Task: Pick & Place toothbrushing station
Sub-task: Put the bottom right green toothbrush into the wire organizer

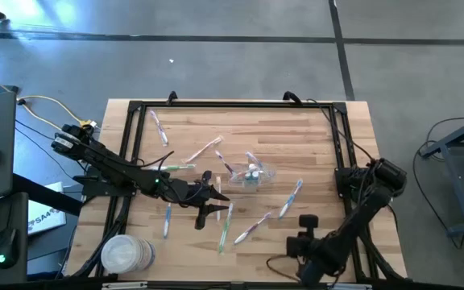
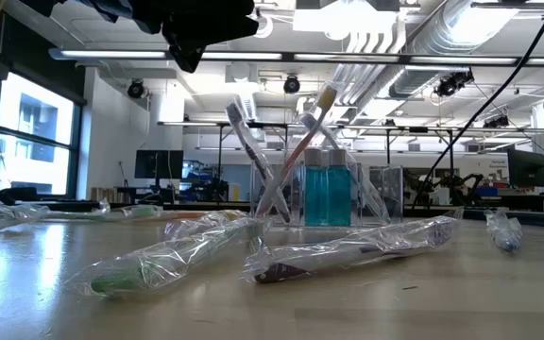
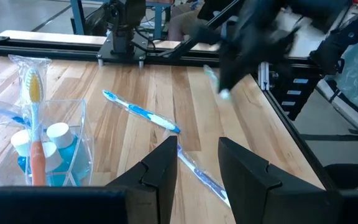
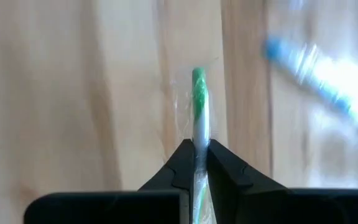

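Observation:
A small clear container stands mid-table, holding toothbrushes and white-capped blue tubes; it also shows in the low view. Several wrapped toothbrushes lie flat around it, among them a blue one. My left gripper is open and empty just left of the container, above a wrapped toothbrush, its fingers well above the table and pointing nearly level. My right gripper, at the near right, is shut on a wrapped green-and-white toothbrush. My right gripper pinches the wrapped green-and-white toothbrush by its handle between its two fingertips. The fingers lie along the brush, and its green end sticks out past them. In the left wrist view that end hangs above the table.
A black frame rail runs around the wooden table. A clear stack of round lids or cups stands at the near left corner. More wrapped toothbrushes lie at the far left and near the front.

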Available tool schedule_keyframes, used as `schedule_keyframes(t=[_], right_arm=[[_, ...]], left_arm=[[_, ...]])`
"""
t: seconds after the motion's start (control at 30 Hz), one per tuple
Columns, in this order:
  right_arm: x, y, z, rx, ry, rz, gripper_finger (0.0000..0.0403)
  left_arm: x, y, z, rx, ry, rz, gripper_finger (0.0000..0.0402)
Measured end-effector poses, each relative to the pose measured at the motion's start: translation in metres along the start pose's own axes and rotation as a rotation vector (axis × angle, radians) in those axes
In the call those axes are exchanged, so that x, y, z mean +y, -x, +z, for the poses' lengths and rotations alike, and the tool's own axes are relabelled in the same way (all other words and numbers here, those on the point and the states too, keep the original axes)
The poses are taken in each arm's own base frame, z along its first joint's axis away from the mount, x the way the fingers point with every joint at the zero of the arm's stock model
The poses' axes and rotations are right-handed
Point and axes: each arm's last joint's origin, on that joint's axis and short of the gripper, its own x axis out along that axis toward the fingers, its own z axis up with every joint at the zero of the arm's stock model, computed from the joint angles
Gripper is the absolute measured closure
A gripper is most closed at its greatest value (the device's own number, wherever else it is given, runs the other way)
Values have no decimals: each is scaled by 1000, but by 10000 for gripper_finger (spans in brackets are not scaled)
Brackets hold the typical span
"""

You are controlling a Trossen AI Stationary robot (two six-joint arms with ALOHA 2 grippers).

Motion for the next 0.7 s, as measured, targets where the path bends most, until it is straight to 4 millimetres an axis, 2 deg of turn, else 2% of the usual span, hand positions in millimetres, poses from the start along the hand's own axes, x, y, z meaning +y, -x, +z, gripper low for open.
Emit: schedule_keyframes(t=[0.17, 0.3, 0.53, 0.7], right_arm=[[17, 44, 13, -312, 93, -35, 387], [30, 73, 11, -612, 153, -137, 387], [49, 99, -9, -1069, 116, -407, 386], [53, 106, -18, -1150, 136, -495, 386]], left_arm=[[-2, -2, -1, 1, 47, -45, 284], [-6, -10, -2, -51, 93, -140, 284], [-19, -28, -15, -174, 25, -251, 284], [-26, -44, -22, -263, 94, -356, 284]])
